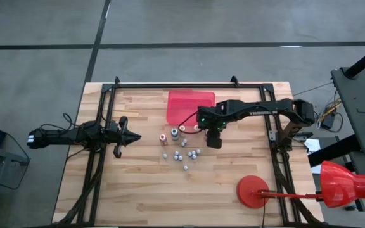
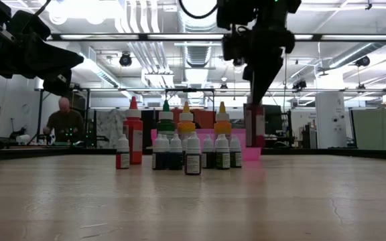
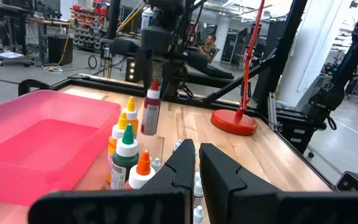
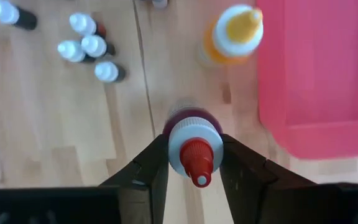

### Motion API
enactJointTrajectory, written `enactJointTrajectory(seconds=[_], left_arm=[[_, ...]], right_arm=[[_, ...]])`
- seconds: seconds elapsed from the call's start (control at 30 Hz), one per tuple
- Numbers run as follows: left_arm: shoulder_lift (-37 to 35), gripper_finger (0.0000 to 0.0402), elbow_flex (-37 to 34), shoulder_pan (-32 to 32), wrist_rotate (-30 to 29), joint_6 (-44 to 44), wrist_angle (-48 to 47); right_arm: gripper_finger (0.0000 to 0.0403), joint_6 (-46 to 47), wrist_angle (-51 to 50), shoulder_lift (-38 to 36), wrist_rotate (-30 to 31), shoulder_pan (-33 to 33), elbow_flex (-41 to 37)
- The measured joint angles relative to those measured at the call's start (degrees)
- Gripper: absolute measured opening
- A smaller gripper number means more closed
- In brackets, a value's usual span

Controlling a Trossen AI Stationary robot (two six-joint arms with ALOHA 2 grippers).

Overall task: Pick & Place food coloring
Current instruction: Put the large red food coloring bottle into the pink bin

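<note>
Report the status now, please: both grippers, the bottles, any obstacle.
Right gripper shut on a red-tipped bottle, beside the red tray. Left gripper shut, waiting at table's left. Other bottles stand clustered nearby; nothing blocks the tray.

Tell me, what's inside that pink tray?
Nothing visible: the pink tray looks empty in the left wrist view. From above, the right arm covers one corner.

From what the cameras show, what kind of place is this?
Probably a robotics lab or workshop in an industrial hall. The low view shows exposed ceiling ducts and strip lights, a person works at a far bench, and equipment racks stand behind the wooden table.
</note>
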Motion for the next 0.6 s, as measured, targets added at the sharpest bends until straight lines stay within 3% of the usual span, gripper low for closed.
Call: enactJointTrajectory(seconds=[0.33, 0.6], left_arm=[[0.00, 0.0000, 0.00, -0.01, -0.01, 0.01, 0.00], [0.00, 0.0000, -0.02, 0.00, -0.01, 0.00, 0.00]], right_arm=[[0.0111, 3.07, -1.75, -7.04, -2.49, -0.37, 2.21], [0.0111, 2.80, -4.36, -6.40, -2.51, -2.14, 10.26]])
